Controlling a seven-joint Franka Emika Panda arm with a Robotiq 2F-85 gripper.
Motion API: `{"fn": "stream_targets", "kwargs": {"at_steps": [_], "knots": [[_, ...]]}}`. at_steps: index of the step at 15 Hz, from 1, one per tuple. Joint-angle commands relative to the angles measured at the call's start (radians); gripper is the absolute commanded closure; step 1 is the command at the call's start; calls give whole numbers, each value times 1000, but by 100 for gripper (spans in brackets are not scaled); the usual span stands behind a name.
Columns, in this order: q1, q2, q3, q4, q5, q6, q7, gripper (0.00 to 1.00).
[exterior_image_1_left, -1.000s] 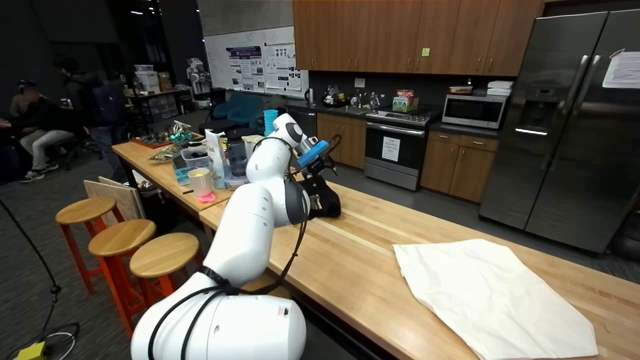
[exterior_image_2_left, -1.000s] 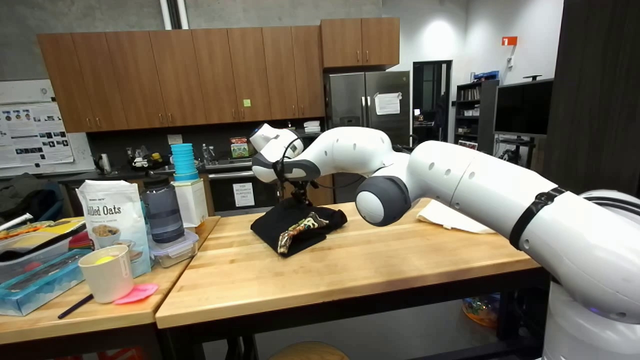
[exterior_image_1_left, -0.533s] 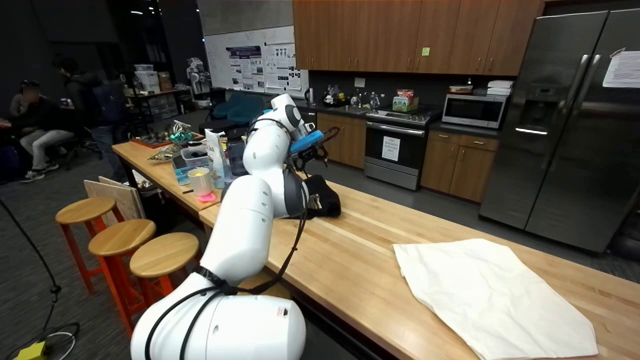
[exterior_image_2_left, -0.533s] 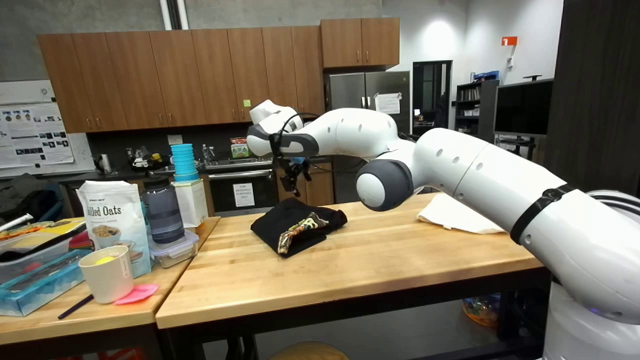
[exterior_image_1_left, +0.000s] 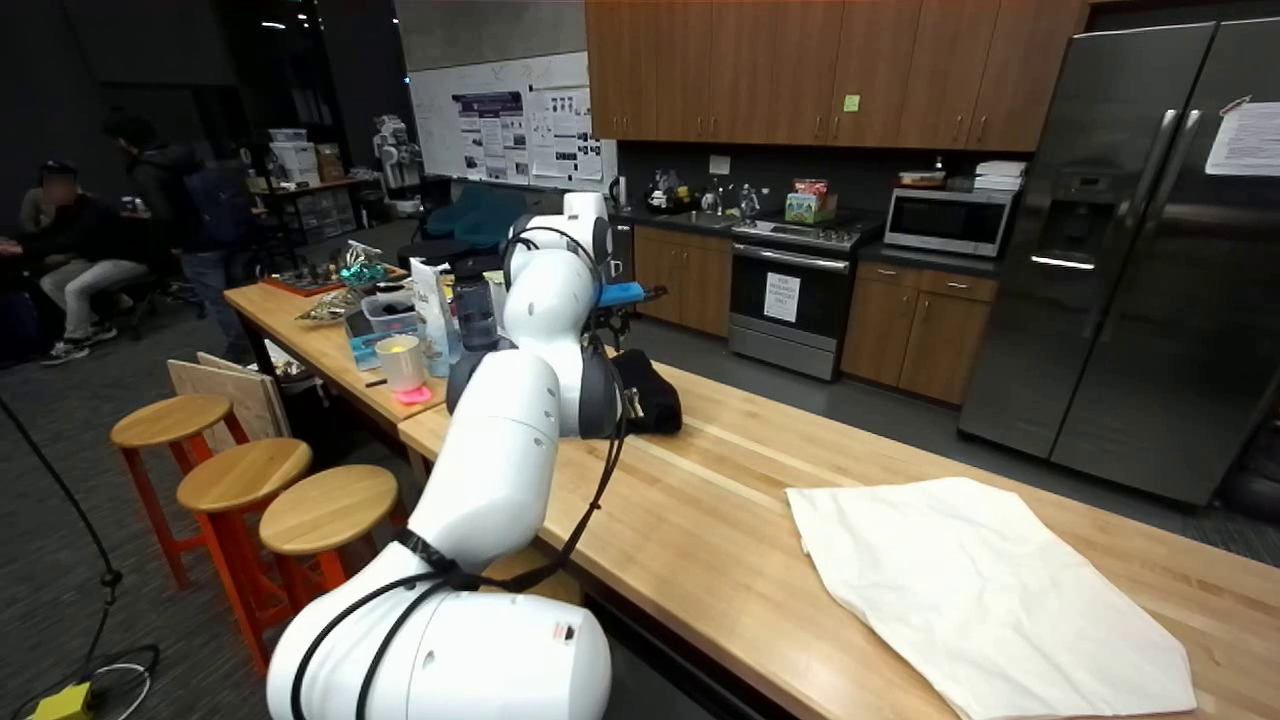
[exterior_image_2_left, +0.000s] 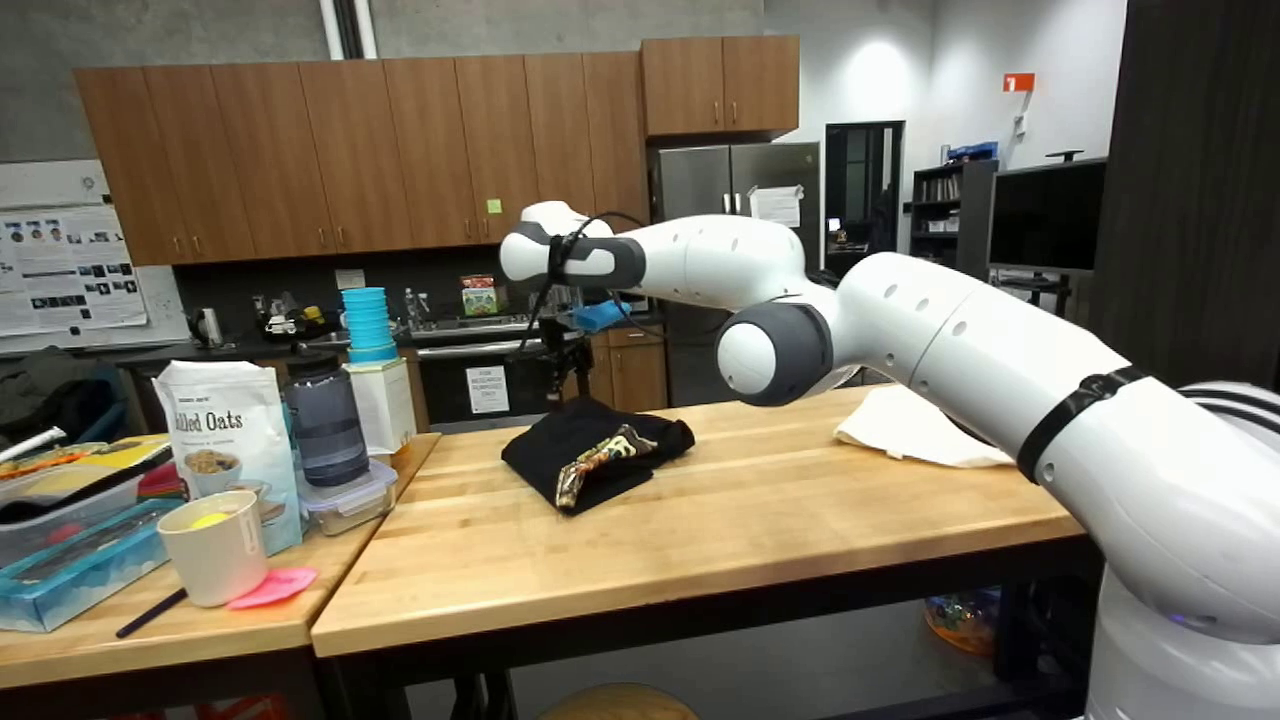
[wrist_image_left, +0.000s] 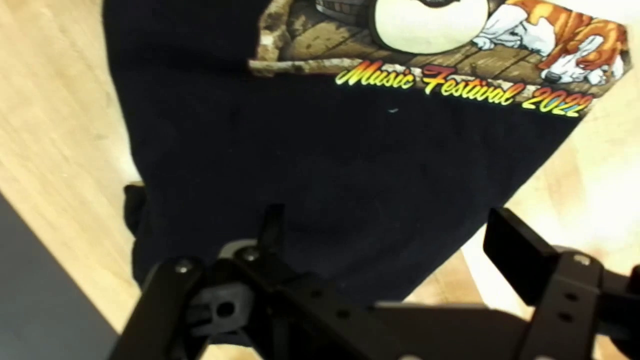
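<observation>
- Lying loosely folded, the black garment (exterior_image_2_left: 590, 435) is found in both exterior views near the far edge of the surface (exterior_image_2_left: 720, 520), well apart from the white cloth (exterior_image_1_left: 990, 600).
- Nothing is held by the gripper (wrist_image_left: 386, 212), whose jaws are spread wide above the garment.
- Light, soft, limp handling is to be expected; only the print (wrist_image_left: 440, 65) may prove slicker.
- Hold is best taken along the slanting edge (wrist_image_left: 430, 260), where layers can be pinched together.

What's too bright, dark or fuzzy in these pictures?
Wrist view: glare washes out the tabletop at right, the black cloth is nearly featureless below its print, and the gripper looks slightly blurred. In an exterior view: a bright patch on the wall.
</observation>
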Motion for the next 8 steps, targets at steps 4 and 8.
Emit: {"fn": "stream_targets", "kwargs": {"at_steps": [4,8], "knots": [[-97,42,125,19,160,-160,-142,0],[-107,78,99,22,136,-276,-167,0]]}}
